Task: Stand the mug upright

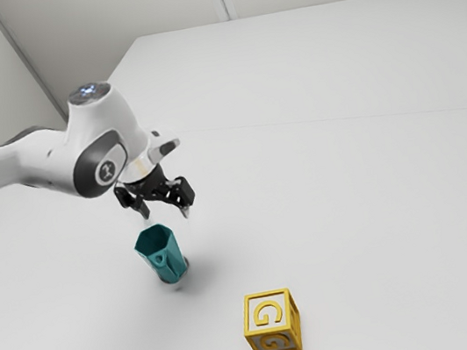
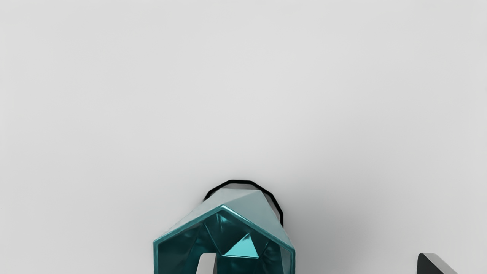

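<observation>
Above the upright mug (image 1: 165, 255), my tool (image 1: 167, 214) is wide open; off-centre descent could drive one finger (image 2: 206, 264) against the rim (image 2: 189, 224), toppling it.

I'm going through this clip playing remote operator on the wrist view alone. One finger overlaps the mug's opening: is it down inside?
Observer: No. From the side, the fingertips of the end effector are clear of the rim of the mug.
Operator: Any other object on the table?
Observer: Yes, a yellow-and-white block, nearer the exterior camera than the mug.
Operator: What is on its top face?
Observer: A yellow letter G.
</observation>
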Tool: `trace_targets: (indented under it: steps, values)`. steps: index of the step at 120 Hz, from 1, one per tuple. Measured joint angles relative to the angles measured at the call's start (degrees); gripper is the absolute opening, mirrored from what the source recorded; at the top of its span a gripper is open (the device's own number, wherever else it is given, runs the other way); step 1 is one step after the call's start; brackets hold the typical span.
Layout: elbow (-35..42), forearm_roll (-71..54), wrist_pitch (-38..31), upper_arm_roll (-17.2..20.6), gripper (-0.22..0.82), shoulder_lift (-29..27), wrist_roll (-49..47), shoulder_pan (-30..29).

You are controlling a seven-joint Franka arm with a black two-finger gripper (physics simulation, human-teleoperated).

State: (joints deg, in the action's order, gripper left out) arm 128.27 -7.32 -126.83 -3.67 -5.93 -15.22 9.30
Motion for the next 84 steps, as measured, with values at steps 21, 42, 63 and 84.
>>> trace_targets:
  steps: [21, 42, 63, 84]
  values:
    - [-7.65, 0.18, 7.37, 0.27, 0.58, 0.89, 0.05, -0.63]
    - [-13.09, 1.38, 13.98, 1.63, 0.58, 2.79, 0.08, -2.85]
    - [-19.62, 2.38, 20.0, 1.73, 0.58, 4.15, 0.24, -3.56]
    - [-26.02, 2.64, 25.37, 1.74, 0.58, 5.18, 0.38, -3.53]
